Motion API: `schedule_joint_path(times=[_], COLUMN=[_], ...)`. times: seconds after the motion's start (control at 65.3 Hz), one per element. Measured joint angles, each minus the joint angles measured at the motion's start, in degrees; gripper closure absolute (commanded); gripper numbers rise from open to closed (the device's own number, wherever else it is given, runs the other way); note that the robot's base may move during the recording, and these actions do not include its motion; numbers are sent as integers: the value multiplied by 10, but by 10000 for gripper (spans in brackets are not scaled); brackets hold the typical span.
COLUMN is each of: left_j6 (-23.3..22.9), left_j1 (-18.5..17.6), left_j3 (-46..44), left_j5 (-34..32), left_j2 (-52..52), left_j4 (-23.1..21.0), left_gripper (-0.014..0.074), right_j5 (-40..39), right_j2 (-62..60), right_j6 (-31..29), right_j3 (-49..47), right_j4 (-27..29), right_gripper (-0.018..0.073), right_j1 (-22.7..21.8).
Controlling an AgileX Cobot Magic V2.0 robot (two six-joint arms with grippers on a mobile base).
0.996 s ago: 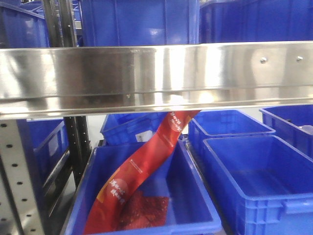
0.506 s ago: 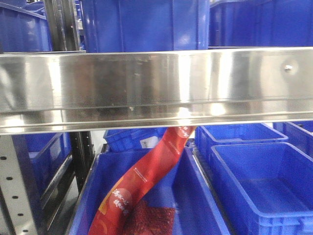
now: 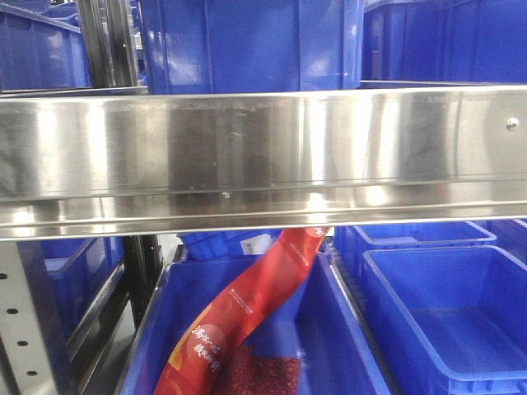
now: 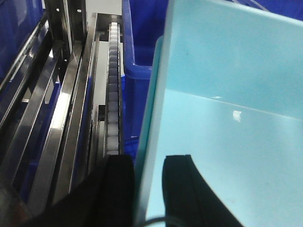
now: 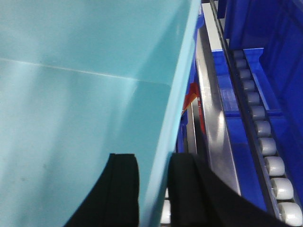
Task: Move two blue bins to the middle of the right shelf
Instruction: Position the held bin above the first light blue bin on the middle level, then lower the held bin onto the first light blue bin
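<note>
A pale light-blue bin fills the left wrist view (image 4: 227, 94) and the right wrist view (image 5: 85, 94); only one shows, and I cannot tell whether a second sits in it. My left gripper (image 4: 147, 163) straddles its left wall, one finger inside and one outside, shut on it. My right gripper (image 5: 154, 161) straddles its right wall the same way. The right shelf's shiny steel front rail (image 3: 263, 148) spans the front view, close up. The pale bin and both grippers are out of the front view.
Dark blue bins stand above the rail (image 3: 247, 41) and below it (image 3: 445, 321). One lower bin (image 3: 346, 354) holds a long red snack bag (image 3: 247, 313). Roller tracks (image 4: 112, 94) (image 5: 265, 142) and steel rails (image 5: 213, 118) flank the pale bin. A perforated upright (image 3: 25, 329) stands at the left.
In the front view the steel rail has grown larger and dropped lower in the frame, and its bolts have shifted right. The lower bins show less.
</note>
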Motion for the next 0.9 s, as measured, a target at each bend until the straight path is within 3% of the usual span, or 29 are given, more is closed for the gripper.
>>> schedule_joint_path(times=[0.904], left_j6=[0], left_j1=[0], left_j3=[-1], left_j5=[13], left_j2=[0], left_j4=[-9], left_gripper=[708], right_j5=[5], right_j2=[3], right_j6=[-2], right_j3=[-6], right_j4=[4], right_gripper=[725], right_j1=[-2])
